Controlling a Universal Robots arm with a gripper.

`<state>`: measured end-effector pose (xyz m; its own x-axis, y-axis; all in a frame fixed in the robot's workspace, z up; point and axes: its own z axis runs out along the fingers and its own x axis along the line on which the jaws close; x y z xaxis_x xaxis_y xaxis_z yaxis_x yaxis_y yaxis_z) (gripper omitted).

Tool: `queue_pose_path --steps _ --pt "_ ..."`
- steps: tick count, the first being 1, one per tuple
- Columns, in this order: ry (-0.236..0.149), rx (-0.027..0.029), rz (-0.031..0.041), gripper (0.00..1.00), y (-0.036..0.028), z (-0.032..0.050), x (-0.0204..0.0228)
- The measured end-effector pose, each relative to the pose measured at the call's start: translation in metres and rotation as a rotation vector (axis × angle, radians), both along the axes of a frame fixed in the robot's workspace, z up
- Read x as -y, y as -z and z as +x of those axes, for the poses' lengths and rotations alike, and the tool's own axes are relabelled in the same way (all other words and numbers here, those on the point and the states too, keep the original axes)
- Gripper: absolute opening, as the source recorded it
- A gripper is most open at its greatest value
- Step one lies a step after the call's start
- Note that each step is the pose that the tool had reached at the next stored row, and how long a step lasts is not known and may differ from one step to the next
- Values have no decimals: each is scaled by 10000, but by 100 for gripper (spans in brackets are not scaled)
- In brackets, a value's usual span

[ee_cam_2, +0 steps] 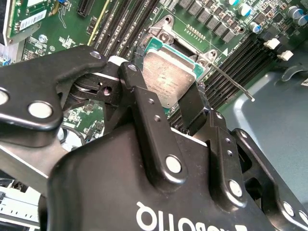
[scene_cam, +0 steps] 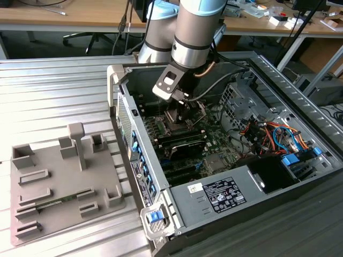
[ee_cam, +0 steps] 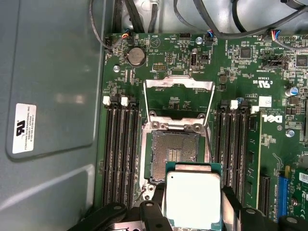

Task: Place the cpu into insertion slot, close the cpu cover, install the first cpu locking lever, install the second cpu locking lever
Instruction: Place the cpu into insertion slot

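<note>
Open computer case lies on its side on a ribbed metal counter. A grey fixture tray sits just beside the case, on the exterior view's left.

The arm reaches down into the case. The end effector hangs over the green motherboard, above the socket area.

End effector state: narrowed onto the cpu. Its black fingers press on two opposite edges of the chip. The grey metal top faces up, with a green rim showing round it.

Cpu position: held over the board, not seated. In the first wrist view it overlaps one edge of the insertion slot. Most of the slot's contact field lies bare.

The cpu cover is swung open on its hinge at the far edge of the slot from the chip. Board shows through its open middle.

In the second wrist view a thin wire locking lever juts out free beside the socket, unlatched.

Black memory slots run along both sides of the socket. A round coin cell sits beyond the cover. Loose cables cross the board's far edge.
</note>
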<state>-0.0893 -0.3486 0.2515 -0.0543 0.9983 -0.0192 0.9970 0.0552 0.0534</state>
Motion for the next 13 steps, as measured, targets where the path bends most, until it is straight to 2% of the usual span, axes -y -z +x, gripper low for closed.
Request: queue_pose_path --steps 13 --pt "-1 -2 -25 54 22 25 -8"
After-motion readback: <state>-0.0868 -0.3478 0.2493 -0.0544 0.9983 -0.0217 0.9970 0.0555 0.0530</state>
